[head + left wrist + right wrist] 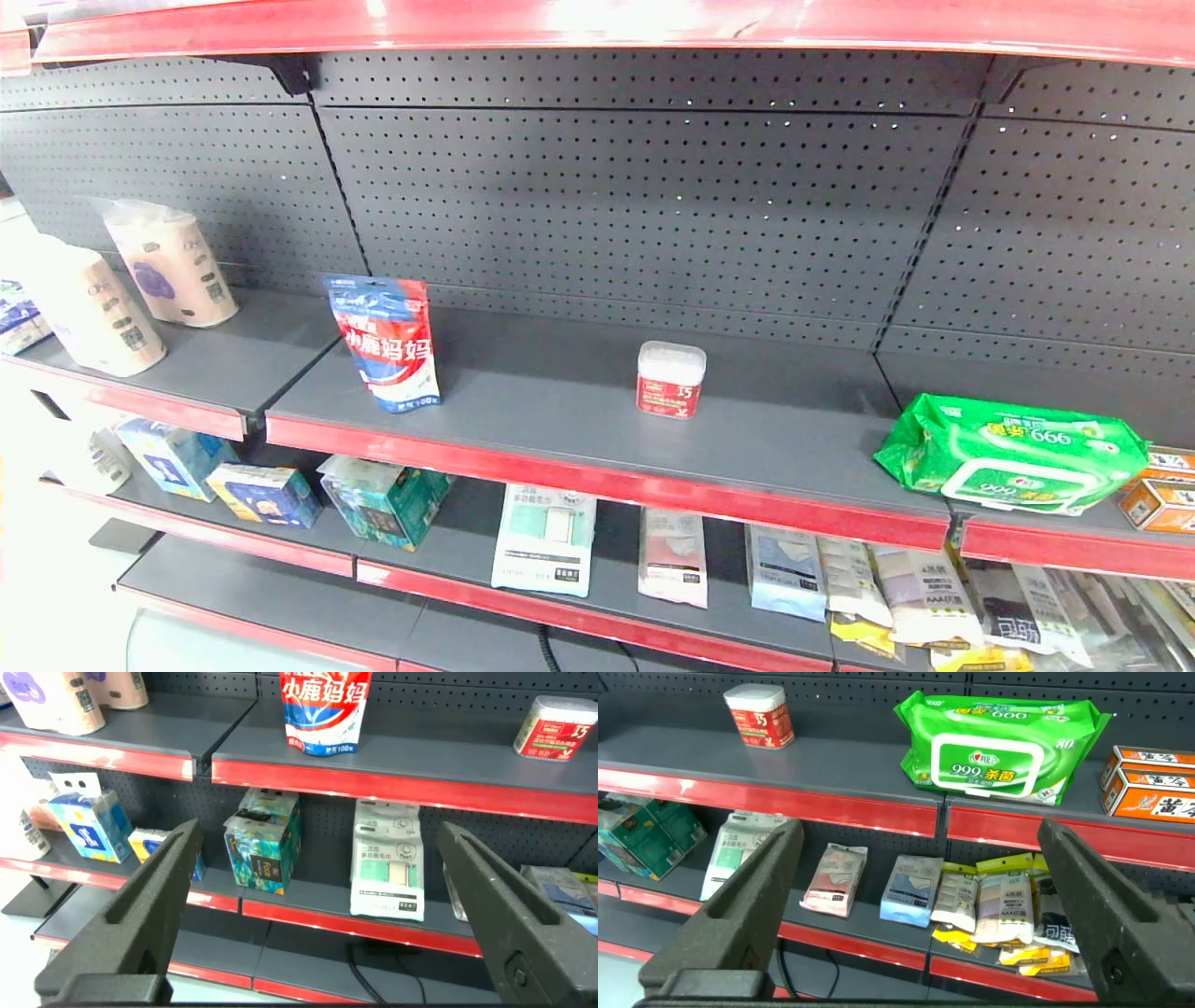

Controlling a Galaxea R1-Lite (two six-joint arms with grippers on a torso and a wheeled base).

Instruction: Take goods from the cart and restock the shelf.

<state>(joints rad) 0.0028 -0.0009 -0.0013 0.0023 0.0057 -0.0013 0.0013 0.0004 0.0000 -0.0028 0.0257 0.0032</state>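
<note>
Both spread wide and empty, left gripper (pixel 318 831), right gripper (pixel 920 826), orange boxes (pixel 1158 490) cut off at view's edge

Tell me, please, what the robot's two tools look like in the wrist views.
The left tool and the right tool look alike. Each has two long, matte dark grey fingers. The fingers are angular and blocky, narrow toward the tips, and have plain, unmarked surfaces with a raised flat rib along the edge.
</note>
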